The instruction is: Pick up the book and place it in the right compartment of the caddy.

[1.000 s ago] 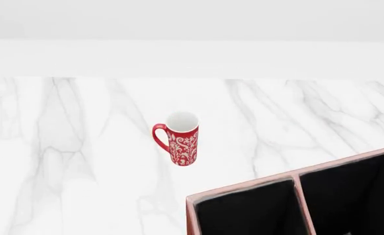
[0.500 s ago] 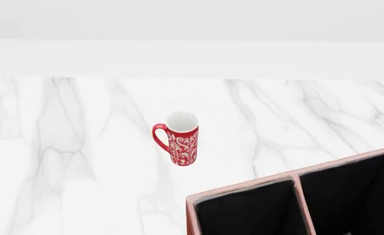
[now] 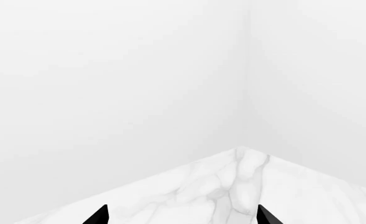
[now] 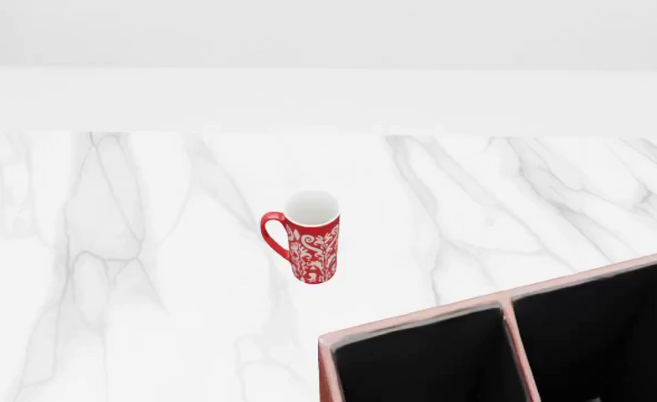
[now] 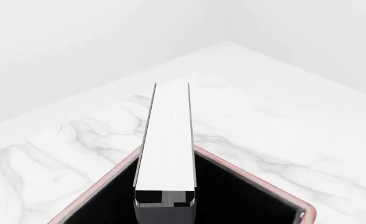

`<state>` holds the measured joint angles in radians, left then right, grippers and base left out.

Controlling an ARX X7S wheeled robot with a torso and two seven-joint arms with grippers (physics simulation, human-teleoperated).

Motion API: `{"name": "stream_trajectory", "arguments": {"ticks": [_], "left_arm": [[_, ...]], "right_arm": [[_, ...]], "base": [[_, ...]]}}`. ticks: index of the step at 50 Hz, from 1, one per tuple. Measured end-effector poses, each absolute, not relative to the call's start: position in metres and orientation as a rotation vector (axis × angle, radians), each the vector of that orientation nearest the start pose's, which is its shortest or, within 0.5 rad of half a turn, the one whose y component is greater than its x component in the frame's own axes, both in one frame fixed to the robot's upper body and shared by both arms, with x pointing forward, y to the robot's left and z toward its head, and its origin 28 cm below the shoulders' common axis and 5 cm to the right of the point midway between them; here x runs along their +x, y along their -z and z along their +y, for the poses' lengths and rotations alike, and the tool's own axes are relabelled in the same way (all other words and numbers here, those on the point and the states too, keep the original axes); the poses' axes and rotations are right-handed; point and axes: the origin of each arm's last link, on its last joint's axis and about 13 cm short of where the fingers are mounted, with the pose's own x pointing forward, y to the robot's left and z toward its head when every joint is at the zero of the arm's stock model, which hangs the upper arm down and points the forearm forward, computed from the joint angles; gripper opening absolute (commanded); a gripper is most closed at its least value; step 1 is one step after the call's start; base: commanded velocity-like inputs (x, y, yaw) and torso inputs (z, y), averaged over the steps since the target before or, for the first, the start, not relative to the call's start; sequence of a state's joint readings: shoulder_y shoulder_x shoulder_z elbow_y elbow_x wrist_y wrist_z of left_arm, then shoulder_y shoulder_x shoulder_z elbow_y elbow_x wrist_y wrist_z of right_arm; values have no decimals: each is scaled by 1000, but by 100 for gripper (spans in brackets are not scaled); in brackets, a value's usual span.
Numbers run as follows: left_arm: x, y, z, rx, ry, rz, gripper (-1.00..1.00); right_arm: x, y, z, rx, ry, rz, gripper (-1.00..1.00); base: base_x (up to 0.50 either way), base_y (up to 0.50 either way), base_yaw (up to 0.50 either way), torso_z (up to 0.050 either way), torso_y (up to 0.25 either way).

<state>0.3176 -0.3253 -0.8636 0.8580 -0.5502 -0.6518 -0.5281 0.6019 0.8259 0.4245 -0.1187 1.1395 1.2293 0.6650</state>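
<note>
The book shows only in the right wrist view, white page edge towards the camera and black covers at its sides. It runs straight out from my right gripper, whose fingers are lost against the dark. The book hangs over a corner of the caddy, above its black interior. In the head view only the caddy's left part shows, with a pale pink rim and a divider. No gripper and no book show there. My left gripper is open and empty above the marble top.
A red patterned mug stands upright on the white marble table, left of and beyond the caddy. A white wall runs behind the table. The left wrist view shows a table corner against white walls.
</note>
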Motion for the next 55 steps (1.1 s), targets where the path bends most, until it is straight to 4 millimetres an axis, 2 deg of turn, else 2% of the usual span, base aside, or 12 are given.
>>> {"name": "stream_trajectory", "arguments": {"ticks": [22,23,55], "left_arm": [[97,-153,350,70,-919,-136,100],[97,-153,350,70,-919,-137,100],[98,-153,349,69,-914,-137,100]], "right_arm": [[234,-217,-288,220,500,331,-100],[234,-217,-288,221,498,334,100],[234,-220,-290,219,479,321,100]], "base": [[0,0,0,0,1],[0,0,0,0,0],[0,0,0,0,0]]}}
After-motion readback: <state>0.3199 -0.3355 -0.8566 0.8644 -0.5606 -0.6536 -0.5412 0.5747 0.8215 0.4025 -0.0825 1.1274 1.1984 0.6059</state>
